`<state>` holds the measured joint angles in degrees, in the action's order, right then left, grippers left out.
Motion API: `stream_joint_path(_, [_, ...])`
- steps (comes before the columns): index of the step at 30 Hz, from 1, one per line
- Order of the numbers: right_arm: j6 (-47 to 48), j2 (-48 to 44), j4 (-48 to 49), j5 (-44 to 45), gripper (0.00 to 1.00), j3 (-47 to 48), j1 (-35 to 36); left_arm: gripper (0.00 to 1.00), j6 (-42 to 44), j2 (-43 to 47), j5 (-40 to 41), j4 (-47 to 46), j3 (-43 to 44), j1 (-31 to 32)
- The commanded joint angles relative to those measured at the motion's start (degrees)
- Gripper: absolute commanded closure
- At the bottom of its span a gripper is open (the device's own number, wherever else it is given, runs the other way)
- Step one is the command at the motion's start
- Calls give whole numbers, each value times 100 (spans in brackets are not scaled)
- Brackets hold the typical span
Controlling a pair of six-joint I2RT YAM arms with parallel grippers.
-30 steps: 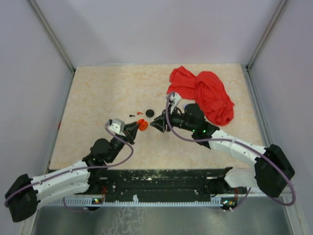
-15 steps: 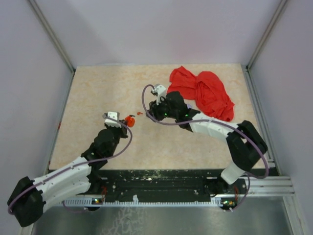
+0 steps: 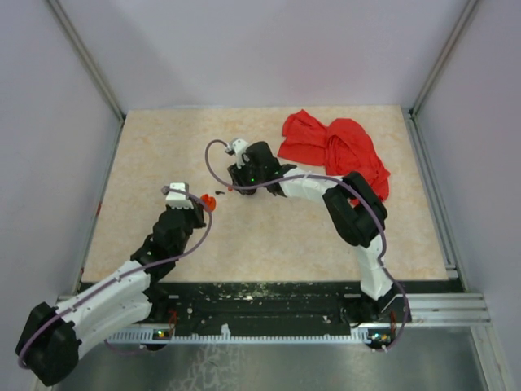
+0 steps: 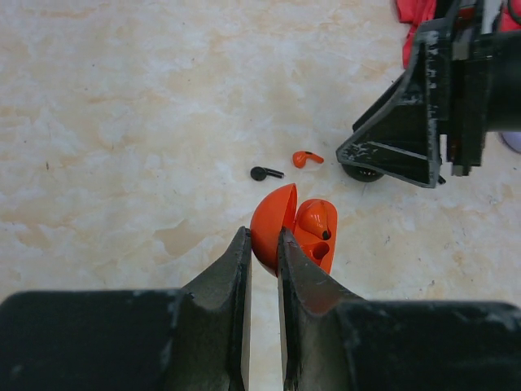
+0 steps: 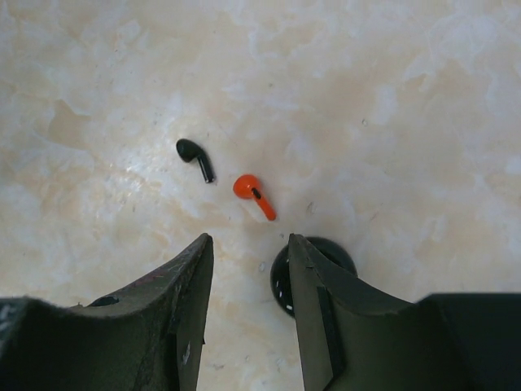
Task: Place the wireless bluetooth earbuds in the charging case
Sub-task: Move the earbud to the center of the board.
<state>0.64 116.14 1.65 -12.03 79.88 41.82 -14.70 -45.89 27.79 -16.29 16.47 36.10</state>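
Charging case [image 4: 313,232], orange and open, clamped in left tool [image 4: 262,238]; right tool [image 5: 250,244] parted, empty, above earbuds [image 5: 248,189].

I'm checking all three views and I find no word, number, brand or sign I can read. The orange charging case [image 4: 311,235] shows me a plain shell with no lettering. The black earbud [image 5: 194,157] and the orange earbud [image 5: 252,194] carry no marking I can make out. On the rim of the black disc [image 5: 279,281] I see a few faint pale specks in the right wrist view, too small for me to tell whether they are print.
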Motion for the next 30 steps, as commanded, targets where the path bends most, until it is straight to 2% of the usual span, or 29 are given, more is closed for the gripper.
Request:
stream_joint_path(1, [373,412,-224,33,57,785,-5,100,-66,143,-107,-64,-18,-58])
stream_joint_path(12, [829,1293,-969,338,56,1803,223,100,-70,247,-172,-102,-90,-76])
stream_joint_path(23, [1005,1620,-1274,402,57,2141,312,100,-81,359,-218,-137,-143,-81])
stream_joint_path(30, [1197,1780,-1446,742,59,2273,417,100,-98,336,-206,-119,-121,-84])
